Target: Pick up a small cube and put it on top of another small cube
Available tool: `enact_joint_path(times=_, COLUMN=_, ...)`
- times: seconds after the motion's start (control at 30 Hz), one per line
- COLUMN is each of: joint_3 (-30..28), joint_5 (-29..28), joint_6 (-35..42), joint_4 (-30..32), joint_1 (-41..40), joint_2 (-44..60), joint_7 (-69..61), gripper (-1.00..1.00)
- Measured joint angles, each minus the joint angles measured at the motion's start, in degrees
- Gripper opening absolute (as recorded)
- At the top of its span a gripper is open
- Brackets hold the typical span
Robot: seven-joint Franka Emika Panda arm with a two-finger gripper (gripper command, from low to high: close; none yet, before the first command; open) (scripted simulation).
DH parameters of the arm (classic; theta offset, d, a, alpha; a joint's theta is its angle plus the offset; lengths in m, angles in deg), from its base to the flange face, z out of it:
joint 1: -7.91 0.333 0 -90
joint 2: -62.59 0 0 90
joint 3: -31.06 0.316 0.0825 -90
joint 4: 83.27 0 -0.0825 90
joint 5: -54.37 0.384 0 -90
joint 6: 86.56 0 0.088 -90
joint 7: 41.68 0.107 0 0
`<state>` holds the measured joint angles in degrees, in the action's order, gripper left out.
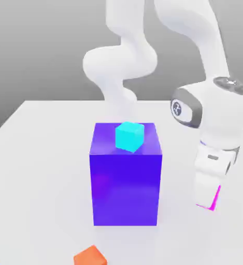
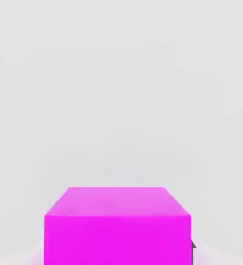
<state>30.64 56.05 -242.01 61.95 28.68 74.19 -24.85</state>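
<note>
Gripper (image 1: 208, 199), jaws closed on the small magenta cube (image 1: 215, 199), stands at three o'clock of the blue block (image 1: 126, 181) bearing a cyan cube (image 1: 129, 136).

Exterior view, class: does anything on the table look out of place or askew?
The cyan cube sits turned askew on the big blue-purple block, corners off its edges. Otherwise nothing stands out; the orange cube lies flat on the table.

A pale grey tabletop (image 1: 40, 155) carries a tall blue-purple block (image 1: 126, 191) at its middle; a small orange cube (image 1: 90, 256) lies near the front edge; a small bright magenta cube (image 1: 214, 199) sits in the gripper's jaws, to the block's right in the exterior view.
</note>
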Motion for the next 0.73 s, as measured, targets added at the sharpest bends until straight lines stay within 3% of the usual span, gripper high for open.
enact_joint_path(times=0.43, joint_3=-16.9, joint_5=9.7, joint_6=12.2, joint_4=-20.4, joint_1=-20.0, joint_2=9.5, joint_7=4.9, gripper=-1.0)
enact_joint_path(times=0.57, joint_3=-19.3, joint_5=14.6, joint_6=12.0, joint_4=-27.6, joint_1=-27.3, joint_2=17.1, joint_7=5.1, gripper=-1.0)
enact_joint_path(times=0.6, joint_3=-19.1, joint_5=16.0, joint_6=11.1, joint_4=-29.1, joint_1=-28.9, joint_2=19.6, joint_7=4.9, gripper=1.0)
enact_joint_path(times=0.73, joint_3=-19.1, joint_5=16.0, joint_6=11.1, joint_4=-29.1, joint_1=-28.9, joint_2=19.6, joint_7=4.9, gripper=1.0)
